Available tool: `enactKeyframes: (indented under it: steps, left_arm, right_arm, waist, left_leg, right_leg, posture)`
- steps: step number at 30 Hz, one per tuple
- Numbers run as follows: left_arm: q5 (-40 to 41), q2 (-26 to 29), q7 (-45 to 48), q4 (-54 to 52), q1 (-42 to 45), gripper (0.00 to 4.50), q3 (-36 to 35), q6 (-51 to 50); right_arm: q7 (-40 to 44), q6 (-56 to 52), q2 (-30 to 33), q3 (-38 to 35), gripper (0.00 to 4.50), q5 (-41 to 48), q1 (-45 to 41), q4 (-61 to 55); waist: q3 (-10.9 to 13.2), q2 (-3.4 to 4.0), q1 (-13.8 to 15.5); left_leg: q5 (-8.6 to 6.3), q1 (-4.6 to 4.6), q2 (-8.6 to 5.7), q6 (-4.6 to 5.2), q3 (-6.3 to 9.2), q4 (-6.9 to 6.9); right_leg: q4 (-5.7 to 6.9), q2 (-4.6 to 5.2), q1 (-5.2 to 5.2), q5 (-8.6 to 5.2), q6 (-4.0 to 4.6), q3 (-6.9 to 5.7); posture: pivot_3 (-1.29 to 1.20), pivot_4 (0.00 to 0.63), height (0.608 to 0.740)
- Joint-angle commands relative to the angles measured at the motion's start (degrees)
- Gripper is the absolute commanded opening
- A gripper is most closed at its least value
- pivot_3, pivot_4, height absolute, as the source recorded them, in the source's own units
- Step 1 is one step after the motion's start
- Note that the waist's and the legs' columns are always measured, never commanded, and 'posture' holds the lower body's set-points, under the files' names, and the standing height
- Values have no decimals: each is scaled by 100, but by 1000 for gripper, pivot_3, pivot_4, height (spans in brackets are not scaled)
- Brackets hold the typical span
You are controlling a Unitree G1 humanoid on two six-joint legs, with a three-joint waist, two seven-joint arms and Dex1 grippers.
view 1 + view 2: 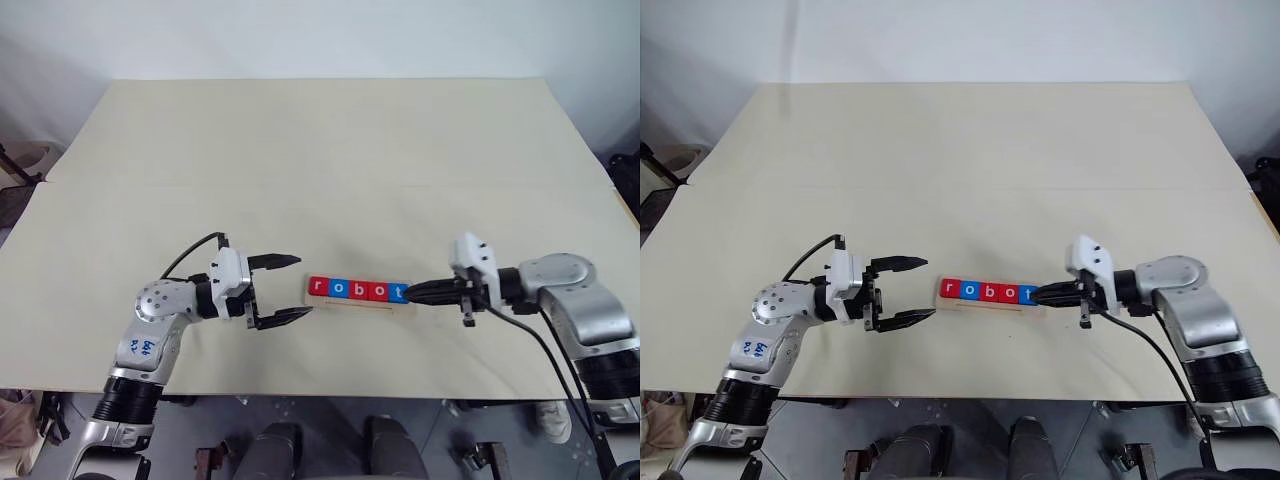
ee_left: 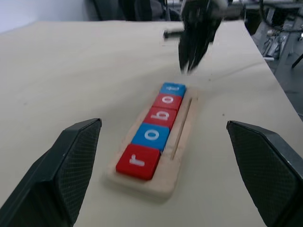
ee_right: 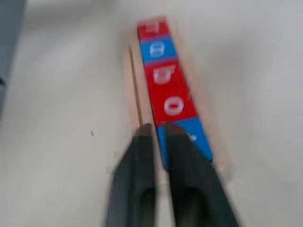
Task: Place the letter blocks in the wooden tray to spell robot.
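On beige table [image 1: 320, 150], blocks [image 1: 358, 290] fill tray [image 2: 182, 142].

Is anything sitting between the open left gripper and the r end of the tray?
Nothing visible. Bare table separates the left gripper from the wooden tray, where the letter blocks spell robot. The right gripper is at the opposite, t end.

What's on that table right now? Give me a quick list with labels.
table: wide pale surface
wooden tray: long strip between the two arms
letter blocks: five in a row in the tray, red, blue, red, red, blue, reading robot
left gripper: open, beside the r end
right gripper: fingers nearly together, tips at the t block
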State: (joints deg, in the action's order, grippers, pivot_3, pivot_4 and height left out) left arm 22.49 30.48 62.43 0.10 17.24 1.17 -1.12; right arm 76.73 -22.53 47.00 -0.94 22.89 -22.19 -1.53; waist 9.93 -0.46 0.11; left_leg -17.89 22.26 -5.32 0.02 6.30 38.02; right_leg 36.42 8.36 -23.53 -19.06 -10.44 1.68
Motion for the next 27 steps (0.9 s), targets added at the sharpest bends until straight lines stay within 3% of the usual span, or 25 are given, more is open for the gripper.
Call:
enactKeyframes:
  steps: [1, 5, 7, 11, 27]
  left_arm:
    - [200, 314, 165, -236, -172, 4500, -332, -25]
    - [271, 715, 327, -120, -332, 4500, -648, -36]
    - [289, 853, 365, -27, -374, 4500, -834, -47]
    - [374, 987, 343, 78, -374, 4500, -1041, -119]
    - [99, 897, 241, 30, -383, 4500, -933, 146]
  right_arm:
    - [104, 476, 202, -755, 1607, 314, 406, -228]
    - [130, 1695, -129, -1470, 2917, 484, 1088, -384]
    - [255, 1637, -209, -1707, 3277, 819, 1558, -658]
    - [323, 1343, -144, -1879, 4479, 1227, 2251, -940]
    - [23, 2108, -302, -1862, 4479, 988, 2280, -288]
  waist:
    - [0, 0, 4]
    - [0, 0, 2]
    - [0, -2, 0]
    - [1, 0, 2]
    - [1, 0, -4]
  left_leg:
    - [0, -1, 1, 0, 1, 0]
    - [0, -1, 0, 0, 0, -1]
    - [0, -4, 1, 0, -2, -1]
    - [-4, -4, 3, -3, 7, -7]
    - [-5, -12, 4, 0, 3, -3]
  right_leg:
    - [0, 0, 1, 0, 0, -1]
    - [0, 0, 3, 0, 0, -1]
    - [1, -1, 4, 0, 0, 0]
    - [-2, 0, 8, -1, 3, -12]
    - [-4, 1, 16, 2, 5, -15]
  posture:
    - [0, 150, 740]
    - [0, 150, 740]
    - [0, 150, 740]
    - [0, 150, 740]
    - [0, 150, 740]
